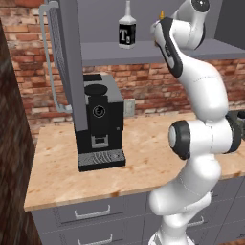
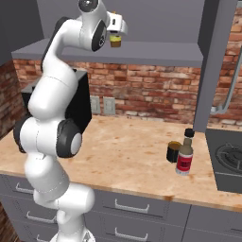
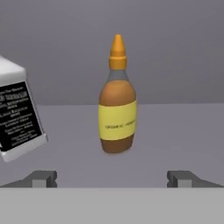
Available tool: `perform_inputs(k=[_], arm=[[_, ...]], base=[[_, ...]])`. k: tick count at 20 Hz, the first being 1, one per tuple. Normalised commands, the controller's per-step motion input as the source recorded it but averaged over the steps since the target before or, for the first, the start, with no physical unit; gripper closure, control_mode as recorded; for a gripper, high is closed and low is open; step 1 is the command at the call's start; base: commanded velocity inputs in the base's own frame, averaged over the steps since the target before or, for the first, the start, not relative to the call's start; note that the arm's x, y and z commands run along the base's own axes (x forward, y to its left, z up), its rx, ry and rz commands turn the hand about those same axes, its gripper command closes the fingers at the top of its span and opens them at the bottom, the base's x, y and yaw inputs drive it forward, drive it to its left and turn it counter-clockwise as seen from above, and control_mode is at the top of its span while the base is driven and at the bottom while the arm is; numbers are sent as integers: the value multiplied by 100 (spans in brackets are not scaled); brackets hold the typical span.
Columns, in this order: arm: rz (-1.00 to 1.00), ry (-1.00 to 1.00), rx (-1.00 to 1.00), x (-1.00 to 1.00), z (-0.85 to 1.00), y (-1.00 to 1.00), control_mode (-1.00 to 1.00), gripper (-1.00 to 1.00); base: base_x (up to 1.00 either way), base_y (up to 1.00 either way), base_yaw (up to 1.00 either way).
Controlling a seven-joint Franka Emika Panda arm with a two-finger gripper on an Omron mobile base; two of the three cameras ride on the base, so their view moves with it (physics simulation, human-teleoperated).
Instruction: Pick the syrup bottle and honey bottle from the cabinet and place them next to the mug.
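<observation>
in the hand view the gripper (image 3: pixel 112 177) stands wide open and empty, its two dark fingertips (image 3: pixel 41 178) far apart low in the picture, with the honey bottle (image 3: pixel 117 103) upright on the cabinet (image 3: pixel 175 131) shelf straight ahead between them, not touched; this view alone makes out its amber body, yellow label and orange pointed cap. to its left here leans the edge of a white bottle (image 3: pixel 17 116) with a black label and white print, close beside but apart from the honey bottle. the left base view shows that same white bottle (image 1: pixel 127 29) whole, upright on the shelf with a white "t" on its black label and a slim pale neck, while the arm's upper links cover most of the honey bottle, leaving just its orange tip (image 1: pixel 162 15) showing. it also shows the coffee machine (image 1: pixel 98 124) standing on the counter (image 1: pixel 57 167) under the shelf. the right base view gives what the others do not: the syrup bottle (image 2: pixel 185 158) with its red label standing upright on the counter (image 2: pixel 123 156), touching or just beside the mug (image 2: pixel 173 151) to its left, near the stove's edge; up on the shelf the hand hides all but the honey bottle's lower body (image 2: pixel 115 42).
</observation>
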Motion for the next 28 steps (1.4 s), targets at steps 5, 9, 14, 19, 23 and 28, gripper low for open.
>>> perform_inputs(k=[5,9,14,19,23,28], arm=[[0,0,0,39,0,0,-100,-100],[0,0,0,41,-2,-2,-100,-100],[0,0,0,37,-1,-4,-100,-100],[0,0,0,24,-2,-3,-100,-100],[0,0,0,28,-3,-4,-100,-100],[0,0,0,22,-3,-1,-100,-100]], base=[[0,0,0],[0,0,0],[0,0,0],[0,0,0],[0,0,0],[0,0,0]])
